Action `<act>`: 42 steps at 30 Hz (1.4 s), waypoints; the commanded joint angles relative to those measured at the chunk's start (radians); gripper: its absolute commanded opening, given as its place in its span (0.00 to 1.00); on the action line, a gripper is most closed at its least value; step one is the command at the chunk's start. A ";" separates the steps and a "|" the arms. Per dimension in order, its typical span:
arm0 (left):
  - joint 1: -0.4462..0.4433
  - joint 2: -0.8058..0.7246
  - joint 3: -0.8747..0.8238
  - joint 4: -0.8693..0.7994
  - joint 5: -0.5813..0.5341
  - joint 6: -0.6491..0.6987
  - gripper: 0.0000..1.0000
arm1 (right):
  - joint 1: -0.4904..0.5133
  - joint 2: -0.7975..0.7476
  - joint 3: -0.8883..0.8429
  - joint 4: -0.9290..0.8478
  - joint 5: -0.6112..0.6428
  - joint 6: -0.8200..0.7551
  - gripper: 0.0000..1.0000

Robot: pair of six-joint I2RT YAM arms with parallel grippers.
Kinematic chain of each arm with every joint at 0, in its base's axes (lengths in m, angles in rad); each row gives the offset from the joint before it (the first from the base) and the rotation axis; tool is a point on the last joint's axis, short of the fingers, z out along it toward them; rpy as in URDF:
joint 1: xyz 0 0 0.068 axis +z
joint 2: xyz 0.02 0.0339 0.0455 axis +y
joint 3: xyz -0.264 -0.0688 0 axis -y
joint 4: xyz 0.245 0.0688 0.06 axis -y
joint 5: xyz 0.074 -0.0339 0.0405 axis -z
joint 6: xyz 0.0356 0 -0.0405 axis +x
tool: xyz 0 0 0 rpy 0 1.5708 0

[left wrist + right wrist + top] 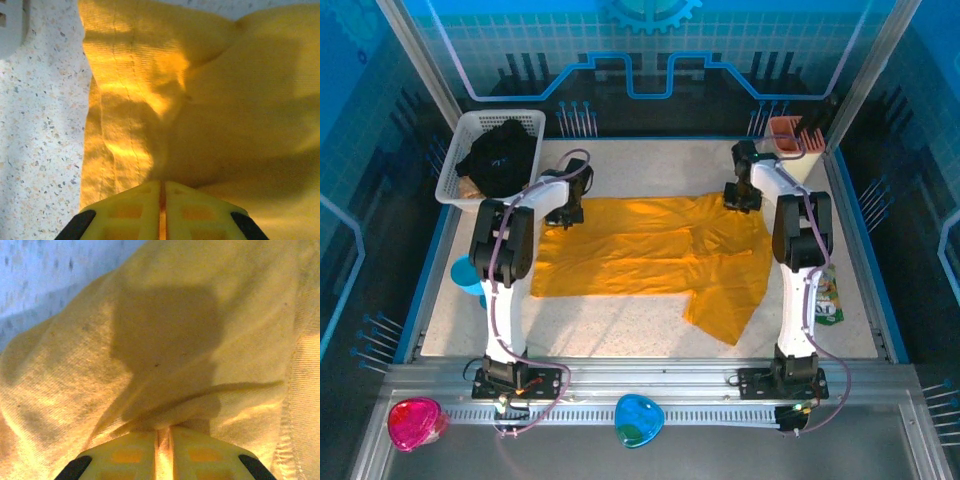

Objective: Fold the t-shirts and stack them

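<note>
Golden-yellow t-shirt lies spread flat across the middle of the speckled table, wider than it is deep. One flap of cloth trails off toward 5 o'clock. Its surface is rumpled, with soft creases running across it.

At 10 o'clock on the table stands a white mesh basket, and the black t-shirt is bunched up inside it.

The left gripper sits at the shirt's 10 o'clock corner. Seen from the left wrist camera, the left gripper has its jaws pinched together on a fold of yellow cloth beside the hem, with bare table off at 9 o'clock. The right gripper is at the shirt's 1 o'clock corner. In its own wrist view the right gripper has its jaws likewise closed on a gathered ridge of the same cloth.

A pink-orange container stands at the table's 1 o'clock corner. A green packet lies at the 3 o'clock edge, and a blue object at the 9 o'clock edge.
</note>
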 commanded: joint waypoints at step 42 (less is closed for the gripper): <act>0.001 -0.977 -0.851 -0.058 0.298 -0.607 0.47 | 0.146 -1.143 -0.848 0.180 -0.333 -0.194 0.47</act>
